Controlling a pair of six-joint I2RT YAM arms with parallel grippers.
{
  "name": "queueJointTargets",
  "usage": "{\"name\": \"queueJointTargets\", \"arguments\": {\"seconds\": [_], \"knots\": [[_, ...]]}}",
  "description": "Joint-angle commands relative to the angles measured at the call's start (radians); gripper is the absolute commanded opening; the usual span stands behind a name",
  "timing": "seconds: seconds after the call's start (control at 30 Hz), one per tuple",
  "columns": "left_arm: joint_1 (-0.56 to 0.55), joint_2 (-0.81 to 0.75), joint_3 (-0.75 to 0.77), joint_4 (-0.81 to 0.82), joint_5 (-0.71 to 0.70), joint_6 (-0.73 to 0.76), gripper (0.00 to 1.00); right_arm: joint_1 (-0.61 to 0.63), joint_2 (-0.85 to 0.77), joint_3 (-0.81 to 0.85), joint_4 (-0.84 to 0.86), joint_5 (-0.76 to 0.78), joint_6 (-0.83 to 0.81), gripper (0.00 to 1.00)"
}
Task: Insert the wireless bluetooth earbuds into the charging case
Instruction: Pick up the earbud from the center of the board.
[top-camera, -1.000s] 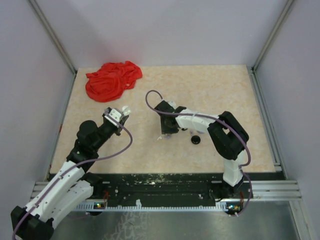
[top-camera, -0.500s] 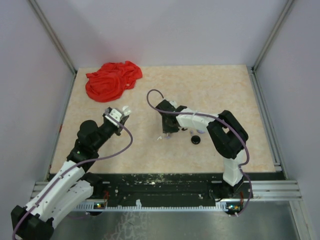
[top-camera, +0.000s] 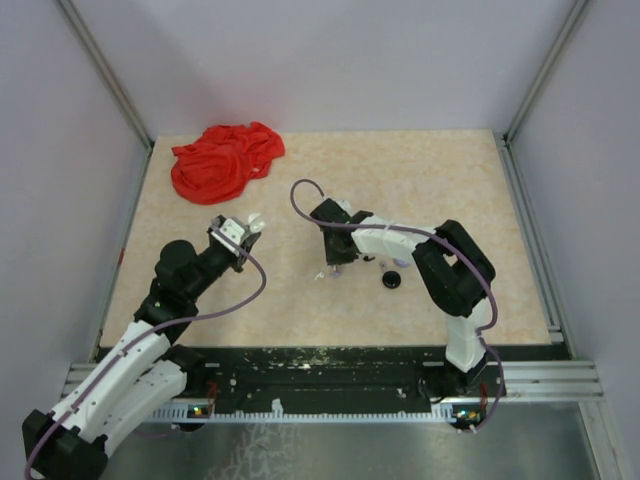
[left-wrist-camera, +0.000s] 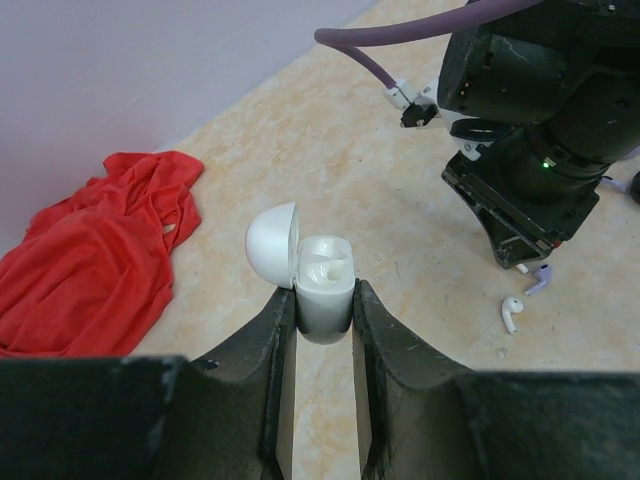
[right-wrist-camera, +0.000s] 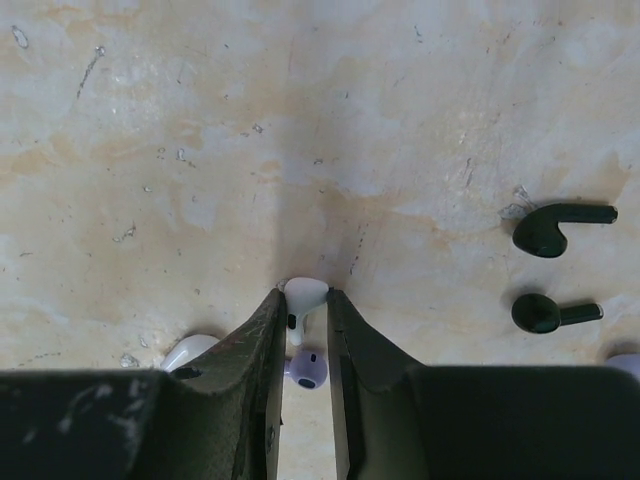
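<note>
My left gripper (left-wrist-camera: 325, 305) is shut on the white charging case (left-wrist-camera: 325, 285) and holds it above the table with its lid (left-wrist-camera: 272, 243) flipped open; the top view shows the same case (top-camera: 251, 219). My right gripper (right-wrist-camera: 304, 300) points down at the table, its tips pinching a white earbud (right-wrist-camera: 305, 296). A lavender earbud (right-wrist-camera: 307, 370) lies between the fingers just in front of it. Another white earbud (right-wrist-camera: 190, 350) lies left of the left finger. Two black earbuds (right-wrist-camera: 555, 230) (right-wrist-camera: 550, 313) lie to the right. From above, my right gripper (top-camera: 336, 264) stands mid-table.
A crumpled red cloth (top-camera: 226, 160) lies at the back left. A black puck-shaped case (top-camera: 392, 279) sits just right of my right gripper. A further lavender bud (right-wrist-camera: 626, 362) shows at the right wrist view's edge. Metal frame posts and walls border the table (top-camera: 450, 170).
My right gripper's jaws have closed onto the white earbud. The left arm with the case has stayed still.
</note>
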Motion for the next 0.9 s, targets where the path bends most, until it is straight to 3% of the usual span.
{"name": "queueJointTargets", "arguments": {"seconds": [0.0,0.37,0.67,0.87], "knots": [[0.0,0.001,-0.016,0.053,0.049,-0.03,0.01,-0.005,-0.061,-0.006,0.081,0.022,-0.042,0.19],[0.0,0.027,-0.029,0.131,0.12,-0.114,0.01,0.003,-0.337,-0.143,0.33,0.033,-0.162,0.19],[0.0,0.108,-0.025,0.268,0.298,-0.251,0.01,0.058,-0.568,-0.188,0.48,0.038,-0.273,0.19],[0.0,0.144,-0.071,0.49,0.386,-0.355,0.01,0.085,-0.688,-0.226,0.578,-0.009,-0.311,0.19]]}}
